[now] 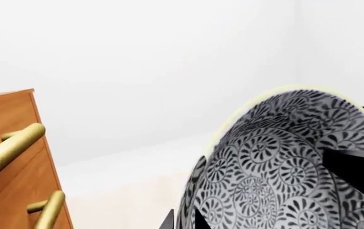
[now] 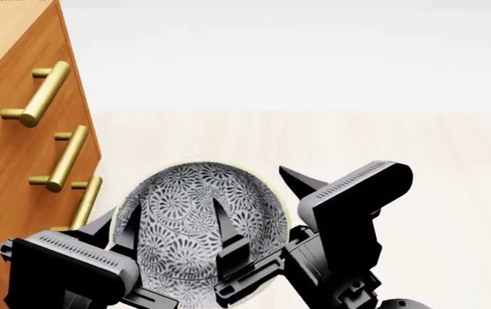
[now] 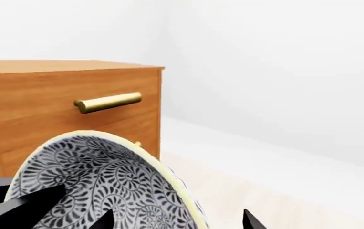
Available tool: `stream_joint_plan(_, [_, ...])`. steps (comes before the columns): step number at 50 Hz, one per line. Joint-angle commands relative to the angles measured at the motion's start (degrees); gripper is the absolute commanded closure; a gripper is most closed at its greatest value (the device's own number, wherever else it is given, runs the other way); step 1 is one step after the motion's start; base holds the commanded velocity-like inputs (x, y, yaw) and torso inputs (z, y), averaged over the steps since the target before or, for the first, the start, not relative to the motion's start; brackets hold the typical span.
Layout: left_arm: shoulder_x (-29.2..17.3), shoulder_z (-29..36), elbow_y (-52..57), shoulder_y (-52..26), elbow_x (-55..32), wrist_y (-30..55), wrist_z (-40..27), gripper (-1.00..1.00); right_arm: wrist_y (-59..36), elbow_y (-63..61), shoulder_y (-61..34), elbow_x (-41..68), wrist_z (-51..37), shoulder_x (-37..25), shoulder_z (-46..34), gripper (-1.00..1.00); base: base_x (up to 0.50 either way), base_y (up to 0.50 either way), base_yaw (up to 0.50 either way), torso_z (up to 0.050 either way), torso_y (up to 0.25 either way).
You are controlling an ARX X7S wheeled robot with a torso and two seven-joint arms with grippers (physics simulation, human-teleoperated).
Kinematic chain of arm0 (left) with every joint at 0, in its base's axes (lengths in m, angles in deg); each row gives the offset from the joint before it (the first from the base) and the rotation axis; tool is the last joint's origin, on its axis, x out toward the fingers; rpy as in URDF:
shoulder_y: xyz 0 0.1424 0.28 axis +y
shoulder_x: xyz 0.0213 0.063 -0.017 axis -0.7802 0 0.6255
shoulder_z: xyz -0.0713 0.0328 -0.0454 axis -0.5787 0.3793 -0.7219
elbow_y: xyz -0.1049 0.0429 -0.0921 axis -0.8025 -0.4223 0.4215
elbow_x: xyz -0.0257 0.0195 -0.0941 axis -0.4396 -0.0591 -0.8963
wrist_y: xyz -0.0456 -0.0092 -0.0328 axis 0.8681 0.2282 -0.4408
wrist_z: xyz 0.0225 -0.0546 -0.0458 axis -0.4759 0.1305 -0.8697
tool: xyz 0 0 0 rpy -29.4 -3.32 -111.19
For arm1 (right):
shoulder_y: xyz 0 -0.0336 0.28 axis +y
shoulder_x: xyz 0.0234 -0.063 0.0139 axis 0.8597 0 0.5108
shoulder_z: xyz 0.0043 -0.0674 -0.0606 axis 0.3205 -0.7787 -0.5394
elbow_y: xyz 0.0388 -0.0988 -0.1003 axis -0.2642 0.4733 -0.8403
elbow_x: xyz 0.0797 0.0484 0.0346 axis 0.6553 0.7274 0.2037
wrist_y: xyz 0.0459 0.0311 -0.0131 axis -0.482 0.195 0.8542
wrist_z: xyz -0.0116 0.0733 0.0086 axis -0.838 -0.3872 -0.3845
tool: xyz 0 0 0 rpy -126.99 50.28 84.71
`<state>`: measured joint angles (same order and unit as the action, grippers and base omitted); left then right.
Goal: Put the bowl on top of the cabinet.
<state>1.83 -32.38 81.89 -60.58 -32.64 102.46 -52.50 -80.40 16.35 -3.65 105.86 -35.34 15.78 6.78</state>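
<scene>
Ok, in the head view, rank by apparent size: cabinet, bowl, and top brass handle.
1. The cabinet, though it is cut off by the frame edge.
2. The bowl, close to the camera and partly hidden by the pincers.
3. The top brass handle, clearly the smallest.

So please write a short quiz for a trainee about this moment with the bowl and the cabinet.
1. True or false: the patterned bowl already rests on top of the cabinet.
2. Which grippers touch the bowl? A) only the left gripper B) only the right gripper C) both
3. Fill in: the head view shows ___ brass bar handles on the cabinet front.

Key: 1 false, the grippers hold it in front of the cabinet; 2 C; 3 three.
</scene>
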Motion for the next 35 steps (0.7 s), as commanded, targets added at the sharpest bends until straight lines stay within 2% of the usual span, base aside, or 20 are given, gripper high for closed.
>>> stream_joint_plan(1, [0.11, -0.16, -0.18, -0.38, 0.2, -0.4, -0.09, 1.0, 0.02, -0.3, 0.07, -1.09, 0.58, -0.44, -0.85, -1.0, 0.0, 0.0, 0.0, 0.0, 0.0])
stream_joint_plan(20, [1.24, -0.06, -4.24, -4.44, 1.01, 1.06, -0.5, 1.0, 1.18, -0.24, 0.92, -0.85, 0.37, -0.97, -0.1, -1.0, 0.0, 0.0, 0.0, 0.0, 0.001])
stream_joint_plan(35, [2.57, 0.83, -6.73, -8.45, 1.04, 4.26, -0.58, 1.0, 7.73, 0.25, 6.32, 2.75, 2.01, -3.57, 4.89, -1.0, 0.0, 0.0, 0.0, 0.0, 0.0])
